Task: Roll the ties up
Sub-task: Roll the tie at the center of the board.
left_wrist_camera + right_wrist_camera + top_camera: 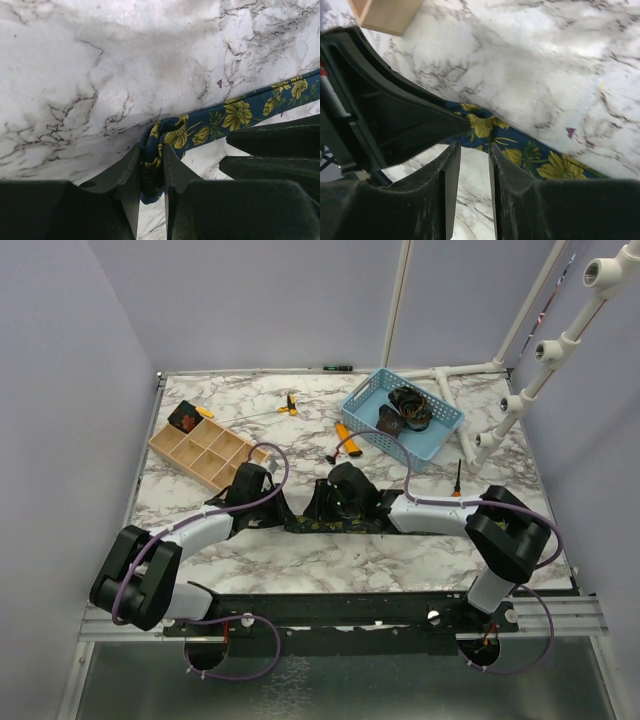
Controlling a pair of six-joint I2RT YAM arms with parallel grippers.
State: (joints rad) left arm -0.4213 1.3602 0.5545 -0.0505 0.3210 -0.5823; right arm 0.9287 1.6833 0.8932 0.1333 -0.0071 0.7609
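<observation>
Top external shows my marble table (200,550) with the blue basket (355,405) at the far right and the wooden tray (165,450) at the far left. Two dark coils (410,405) sit in the basket, and I take them for finished rolls. A dark bundle with red-orange marks (183,418) sits in the tray's far corner compartment; I cannot tell how tightly it is wound.

The navy tie (335,525) lies flat across the middle of the table as a long strip between my two arms, so I judge its rolling has barely started.

My left gripper (151,150) is clamped on that tie's end, where the fabric is doubled into a first small fold between the fingers. My right gripper (474,147) stands with its jaws narrowly apart and bare marble showing in the gap. The tie crosses right at the fingertips, and I cannot tell whether they nip its edge. What remains is winding the whole strip into a coil and putting it away.
</observation>
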